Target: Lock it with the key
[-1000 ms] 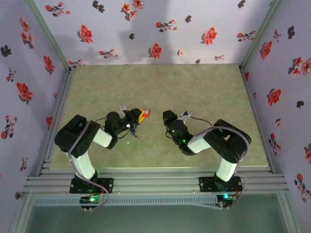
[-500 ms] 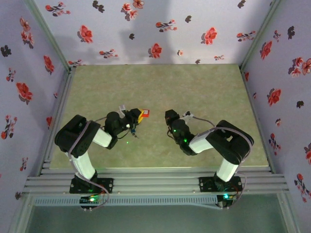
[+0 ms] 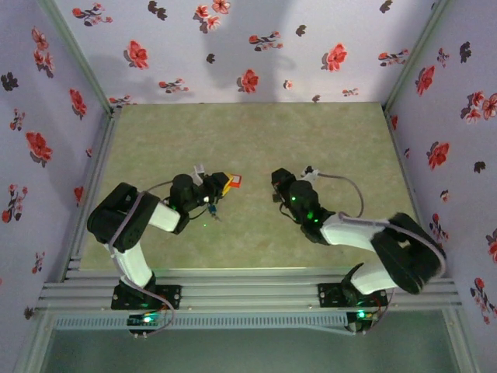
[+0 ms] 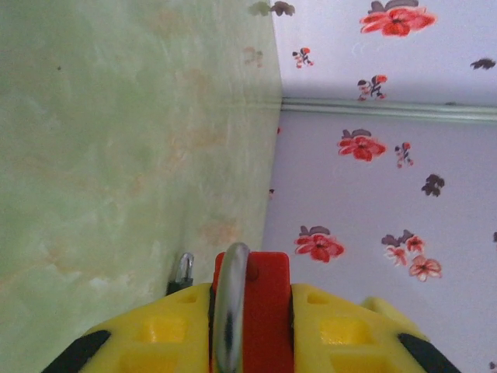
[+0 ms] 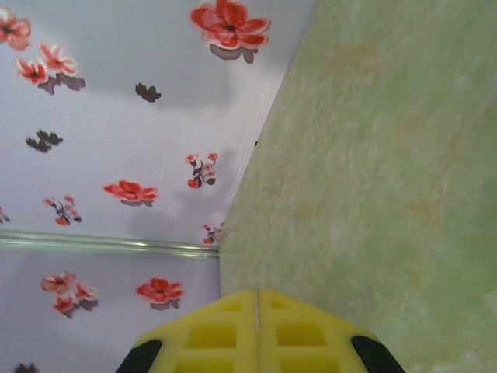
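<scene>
My left gripper [image 3: 224, 186] [image 4: 250, 289] is shut on the red padlock [image 3: 233, 183] [image 4: 268, 299], which sits between the yellow fingers [image 4: 147, 334]. The padlock's silver shackle [image 4: 230, 303] faces the camera edge-on. A tiny black piece with a short silver metal tip, apparently the key [image 4: 183, 272], pokes up beside the left finger; I cannot tell whether it is in the lock. My right gripper [image 3: 278, 182] [image 5: 258, 294] hovers to the right of the padlock, apart from it. Its yellow fingers [image 5: 210, 334] are pressed together with nothing between them.
A small dark thing [image 3: 214, 213] sits just below the left gripper, too small to identify. The green mat [image 3: 256, 140] is bare behind both grippers. Flowered walls [image 3: 233, 47] enclose the back and sides, and a metal rail [image 3: 248, 291] runs along the near edge.
The right arm has stretched out, its elbow swinging to the right and its gripper shifting slightly right and away. The left arm and padlock have barely moved.
</scene>
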Tool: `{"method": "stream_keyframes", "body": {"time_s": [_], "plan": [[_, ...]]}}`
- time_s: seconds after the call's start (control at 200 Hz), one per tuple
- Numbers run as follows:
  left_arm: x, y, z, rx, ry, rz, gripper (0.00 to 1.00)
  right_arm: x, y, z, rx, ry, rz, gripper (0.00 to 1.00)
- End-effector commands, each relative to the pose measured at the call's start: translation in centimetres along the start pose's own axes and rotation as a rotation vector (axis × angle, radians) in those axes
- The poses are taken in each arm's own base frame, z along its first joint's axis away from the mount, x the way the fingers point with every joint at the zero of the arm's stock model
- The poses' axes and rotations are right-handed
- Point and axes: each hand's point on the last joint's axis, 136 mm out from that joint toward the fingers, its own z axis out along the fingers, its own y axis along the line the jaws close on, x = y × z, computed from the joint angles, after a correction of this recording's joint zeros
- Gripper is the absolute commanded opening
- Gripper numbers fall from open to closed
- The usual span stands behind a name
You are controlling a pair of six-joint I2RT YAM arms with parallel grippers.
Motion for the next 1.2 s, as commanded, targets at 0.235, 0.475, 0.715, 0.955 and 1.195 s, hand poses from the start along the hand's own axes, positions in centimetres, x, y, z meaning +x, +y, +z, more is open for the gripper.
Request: {"method": "stream_keyframes", "body": {"time_s": [0.235,0.475,0.715,0.955,1.195], "plan": [[0.4,-1.0,0.1,-0.232,0.133,0.308,0.0,-4.2,0.5,-5.3,0.181,0.03,-0.406,0.0],[1.8,-0.6,1.4,-0.297,0.3,0.405,0.0,-5.7,-0.4,-7.9,0.244,0.106,-0.524,0.0],[3.5,0.2,2.2,-0.384,0.407,0.498,0.0,-6.4,-1.1,-10.2,0.275,0.15,-0.618,0.0],[4.0,1.3,2.9,-0.438,0.462,0.498,0.0,-5.4,-1.8,-11.1,0.284,0.239,-0.675,0.0],[4.1,1.5,3.4,-0.468,0.485,0.51,0.0,-4.6,-2.5,-11.6,0.273,0.278,-0.68,0.0]]}}
